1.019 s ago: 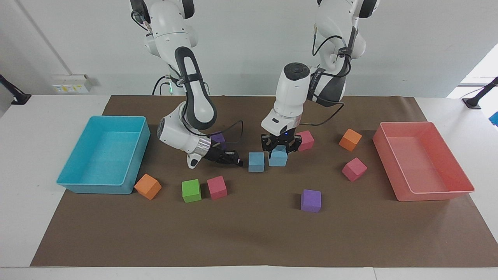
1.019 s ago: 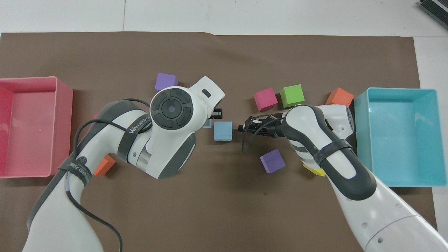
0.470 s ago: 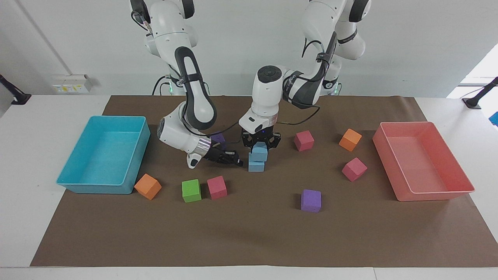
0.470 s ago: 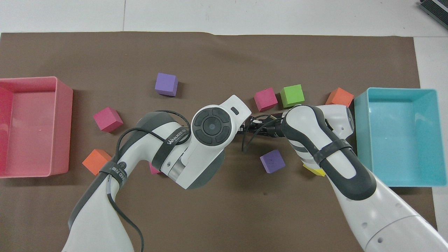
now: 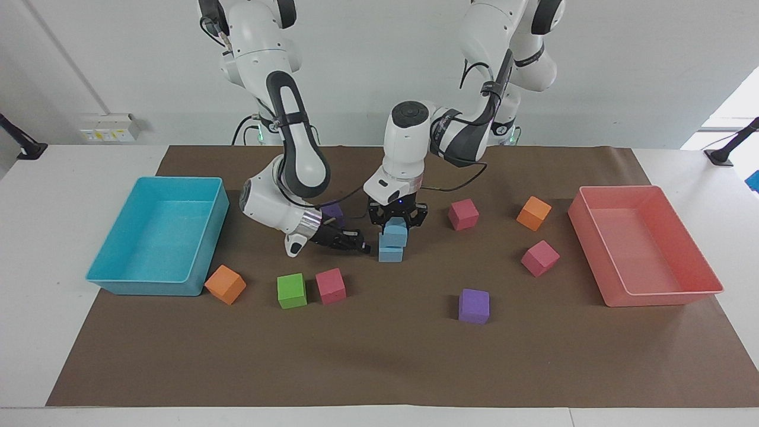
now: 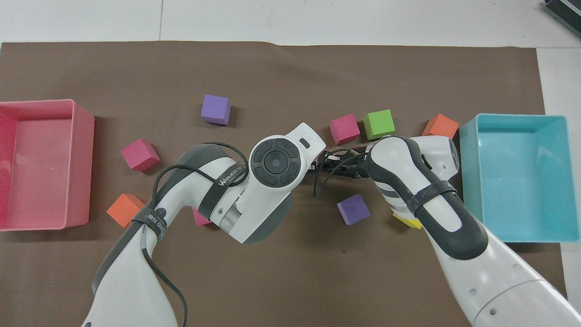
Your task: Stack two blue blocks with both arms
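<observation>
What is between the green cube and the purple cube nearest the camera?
In the facing view, one pink foam cube sits right beside the green foam cube. From there to the purple foam cube, only bare brown paper shows.

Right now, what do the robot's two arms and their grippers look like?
Both arms are white and rounded, with dark grey bands at the joints. The left arm ends in a round dark grey cap and has lettering on a grey band. The right arm has a shiny silver ring at its wrist. Black cables loop along both. Each gripper is black: the left gripper and the right gripper.
</observation>
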You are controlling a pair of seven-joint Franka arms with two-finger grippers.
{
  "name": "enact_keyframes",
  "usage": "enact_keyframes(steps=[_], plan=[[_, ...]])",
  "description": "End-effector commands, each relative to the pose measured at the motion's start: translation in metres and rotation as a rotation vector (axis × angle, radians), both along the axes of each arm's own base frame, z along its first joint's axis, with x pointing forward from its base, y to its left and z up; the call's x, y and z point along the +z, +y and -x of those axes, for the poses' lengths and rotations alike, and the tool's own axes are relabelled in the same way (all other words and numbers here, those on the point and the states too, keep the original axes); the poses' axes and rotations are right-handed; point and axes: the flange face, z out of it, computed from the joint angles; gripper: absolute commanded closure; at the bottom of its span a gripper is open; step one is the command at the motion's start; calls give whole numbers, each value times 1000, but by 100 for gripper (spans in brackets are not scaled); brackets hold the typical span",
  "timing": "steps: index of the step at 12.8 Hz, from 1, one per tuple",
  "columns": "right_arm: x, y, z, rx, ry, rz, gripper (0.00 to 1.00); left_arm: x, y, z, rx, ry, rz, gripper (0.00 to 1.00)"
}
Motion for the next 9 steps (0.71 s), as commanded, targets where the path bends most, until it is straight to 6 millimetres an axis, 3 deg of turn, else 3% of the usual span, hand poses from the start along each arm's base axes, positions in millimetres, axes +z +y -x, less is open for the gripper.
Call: enact_keyframes(steps=[1,9], plan=[[0,0,0,-30,1,-12,100,-3,-13,-7,18,-19,-12,100],[0,0,1,-31,0,-11,100,-4,-12,-6,50,-11,-19,100]])
